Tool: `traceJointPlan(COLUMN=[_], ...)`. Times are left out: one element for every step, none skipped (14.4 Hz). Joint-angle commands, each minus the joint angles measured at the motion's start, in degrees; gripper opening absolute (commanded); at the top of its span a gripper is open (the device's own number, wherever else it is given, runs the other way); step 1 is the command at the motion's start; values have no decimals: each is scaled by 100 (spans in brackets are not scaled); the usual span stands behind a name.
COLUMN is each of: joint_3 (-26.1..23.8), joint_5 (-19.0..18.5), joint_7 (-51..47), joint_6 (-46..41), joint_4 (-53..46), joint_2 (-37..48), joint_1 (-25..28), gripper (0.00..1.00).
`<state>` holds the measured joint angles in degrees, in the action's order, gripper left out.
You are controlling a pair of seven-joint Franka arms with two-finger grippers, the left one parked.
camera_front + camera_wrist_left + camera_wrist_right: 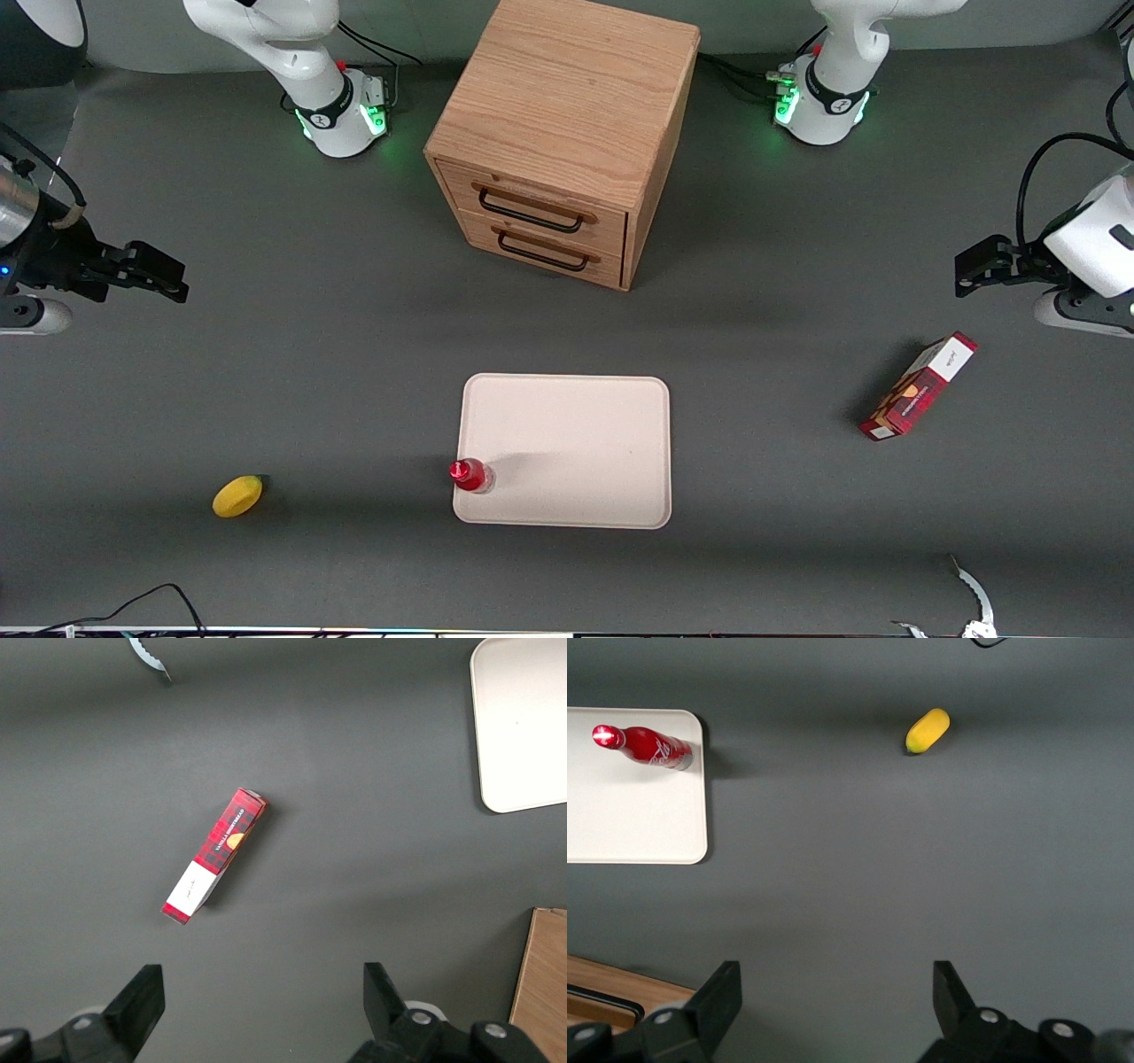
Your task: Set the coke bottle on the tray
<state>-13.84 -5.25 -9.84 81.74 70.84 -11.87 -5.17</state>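
The coke bottle, small and red with a red cap, stands upright on the cream tray, at the tray's corner nearest the front camera on the working arm's side. My right gripper is open with nothing between its fingers. It hovers high over bare table at the working arm's end, well apart from the bottle and the tray.
A yellow lemon lies on the table between the tray and the working arm's end. A wooden two-drawer cabinet stands farther from the camera than the tray. A red carton lies toward the parked arm's end.
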Motion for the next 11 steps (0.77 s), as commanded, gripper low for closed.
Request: traceJointPlan(joint_3=[48, 56, 135, 205, 336, 616, 993, 1136, 1155, 1155, 1138], joint_5=[156, 156, 165, 174, 183, 200, 218, 314, 428, 464, 481], joint_7=[184, 193, 175, 167, 175, 184, 193, 201, 202, 193, 193], joint_6=[157, 367, 786, 938, 931, 914, 783, 669, 650, 615, 580], joint_4=[421, 840, 1436, 1738, 1793, 1793, 1785, 1767, 1758, 1741, 1706], joint_2=[395, 709, 1104, 1317, 1371, 1415, 1468, 1494, 1495, 1495, 1486], joint_1=[-90, -55, -37, 24, 138, 408, 759, 832, 807, 754, 702], gripper=[100, 100, 100, 100, 100, 100, 100, 100, 100, 100, 100])
